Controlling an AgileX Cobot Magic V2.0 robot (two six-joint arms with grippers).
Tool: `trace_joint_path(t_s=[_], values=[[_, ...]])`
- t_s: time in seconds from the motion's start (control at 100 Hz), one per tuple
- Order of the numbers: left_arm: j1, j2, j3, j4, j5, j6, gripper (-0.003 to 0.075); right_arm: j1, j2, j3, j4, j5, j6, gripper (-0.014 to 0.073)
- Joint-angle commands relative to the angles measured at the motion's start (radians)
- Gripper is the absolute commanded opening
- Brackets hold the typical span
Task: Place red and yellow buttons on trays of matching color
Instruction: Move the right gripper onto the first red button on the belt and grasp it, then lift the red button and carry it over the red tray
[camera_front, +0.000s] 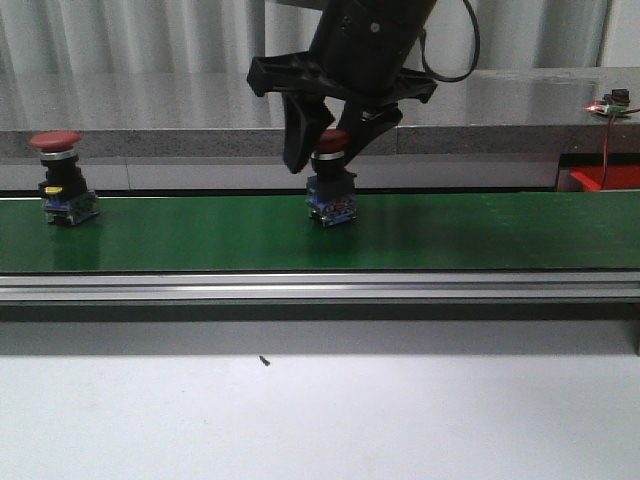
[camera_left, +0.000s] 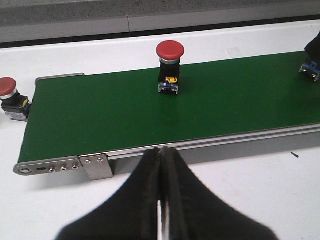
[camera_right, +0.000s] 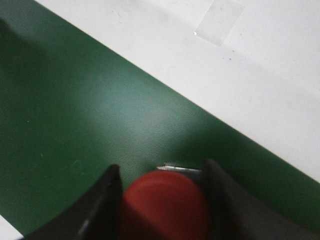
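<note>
- Front view: a green conveyor belt (camera_front: 200, 235) is seen across a white table (camera_front: 320, 420), with a grey wall behind. The right gripper (camera_front: 330, 140) is clamped around the cap of a red button (camera_front: 331, 185) standing mid-belt; a second red button (camera_front: 60, 180) stands upright at the belt's left end.
- Left wrist view: the left gripper (camera_left: 162, 200) is seen with fingers pressed together, holding nothing, above the table just short of the belt. A third red button (camera_left: 11, 97) rests on the table beside the belt's end.
- Right wrist view: the red cap is framed closely between both fingers (camera_right: 100, 210).
</note>
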Motion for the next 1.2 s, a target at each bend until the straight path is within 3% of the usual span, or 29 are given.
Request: trace_joint_path(t_s=[0.0, 0.07, 0.36, 0.82, 1.19], values=[[-0.007, 0.002, -0.025, -0.022, -0.061, 0.002, -0.002, -0.004, -0.058, -0.033, -0.001, -0.037, -0.002, 0.0128], [-0.007, 0.002, -0.025, -0.022, -0.061, 0.002, -0.002, -0.004, -0.059, -0.033, -0.013, -0.034, -0.002, 0.0076], [-0.007, 0.002, -0.025, -0.022, -0.061, 0.002, -0.002, -0.072, -0.154, -0.033, -0.047, -0.002, -0.002, 0.0076], [-0.007, 0.002, -0.025, -0.022, -0.061, 0.002, -0.002, -0.543, -0.284, -0.032, -0.07, 0.07, -0.003, 0.0076], [-0.007, 0.002, -0.025, -0.022, -0.061, 0.002, -0.002, -0.759, -0.216, -0.032, -0.068, -0.015, -0.003, 0.0076]])
